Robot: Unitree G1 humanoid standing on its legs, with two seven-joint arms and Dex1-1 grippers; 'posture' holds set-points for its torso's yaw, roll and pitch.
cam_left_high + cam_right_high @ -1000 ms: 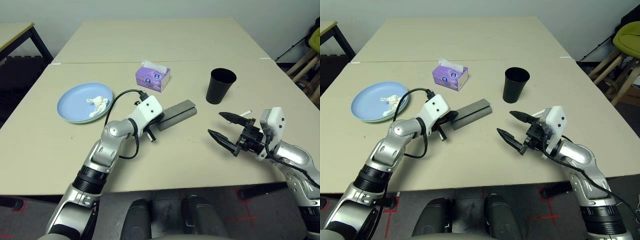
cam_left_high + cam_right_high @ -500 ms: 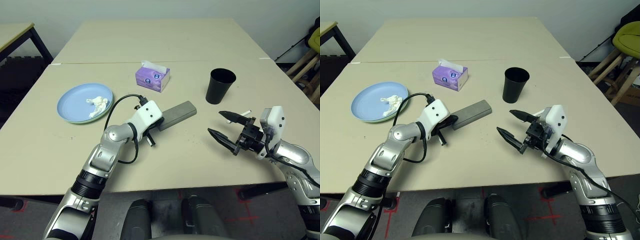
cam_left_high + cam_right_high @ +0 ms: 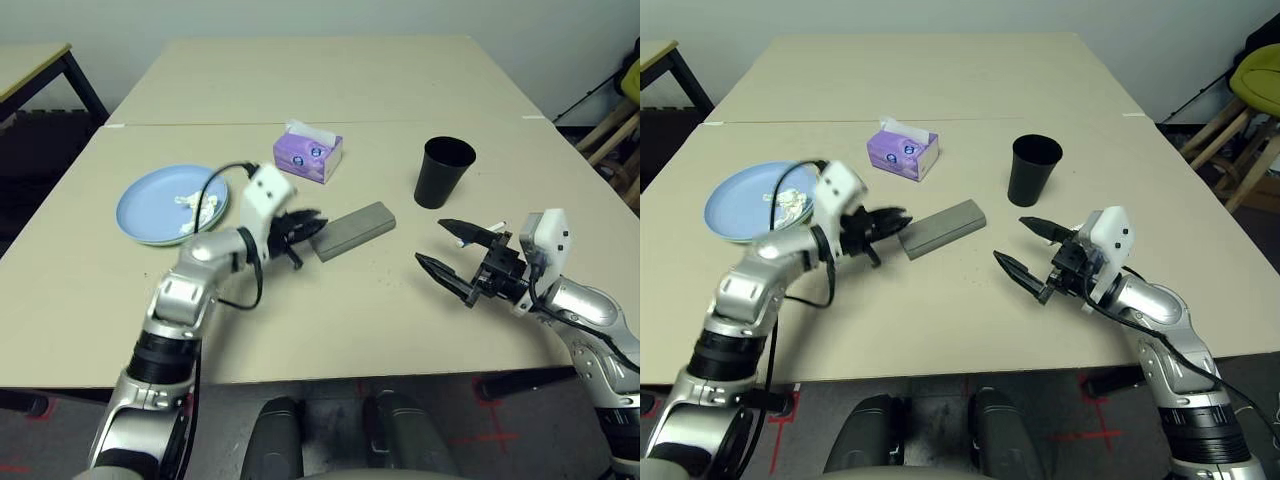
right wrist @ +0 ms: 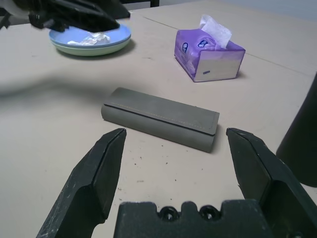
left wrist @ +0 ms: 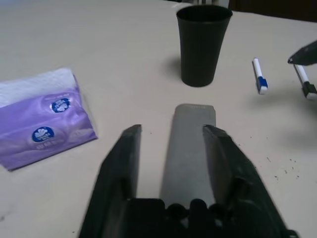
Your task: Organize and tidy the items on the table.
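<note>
Leftmost in the head view, toward the middle left of the frame, the blue plate lies on the beige worktop, stacked on a green one whose rim just peeks out beneath, with a crumpled white tissue lying in it. That tissue is soft and nearly weightless; a pinch from above would take it, and it will crush rather than slip. Just right of the plate the left gripper hangs level, its fingers parted and holding nothing, tips close to the near end of the grey glasses case; in the left wrist view the case lies lengthwise between the spread fingers. It looks stiff, matte and light, so a grip across its narrow width near the middle should hold without pivoting. Behind, at upper centre, stands the purple tissue box. Further right the black cup stands upright, open mouth up: rigid, probably light, easy to tip, best taken by the wall below the rim. At the right the right gripper hovers with fingers spread wide and empty, a white pen lying just behind it — thin, smooth, liable to roll.
</note>
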